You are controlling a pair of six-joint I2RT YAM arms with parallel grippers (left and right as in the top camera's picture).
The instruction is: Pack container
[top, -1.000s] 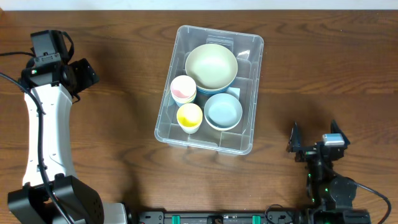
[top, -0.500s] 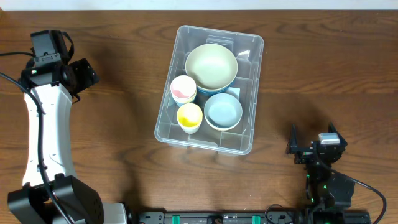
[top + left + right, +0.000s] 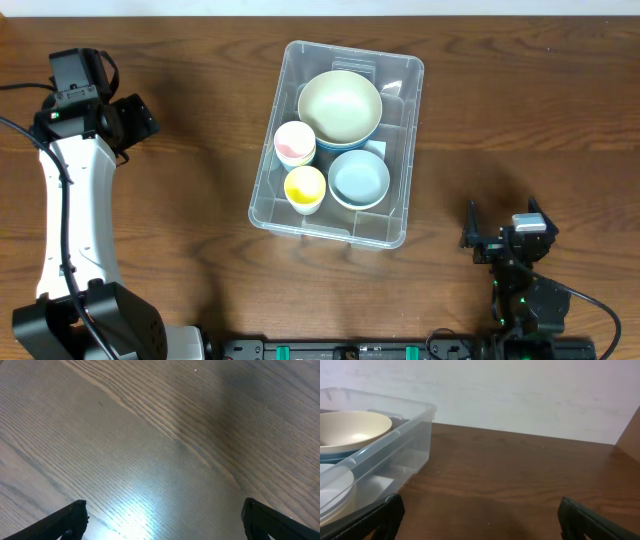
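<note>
The container (image 3: 397,140), a large clear plastic bin, stands in the middle of the table. It holds a big cream bowl (image 3: 340,106), a light blue bowl (image 3: 359,178), a pink-lined cup (image 3: 295,143) and a yellow cup (image 3: 305,187). My left gripper (image 3: 128,118) is far to its left, open over bare wood (image 3: 162,520). My right gripper (image 3: 505,218) sits near the front right, open and empty (image 3: 480,520). In the right wrist view the container's wall (image 3: 405,445) and the cream bowl (image 3: 350,430) lie to the left, apart from the fingers.
The dark wooden table (image 3: 520,110) runs on all sides of the bin. A white wall (image 3: 520,395) rises behind the far edge. The left arm's white link (image 3: 75,210) stretches along the left side.
My right gripper has barely moved. The left arm and the bin's contents have not moved.
</note>
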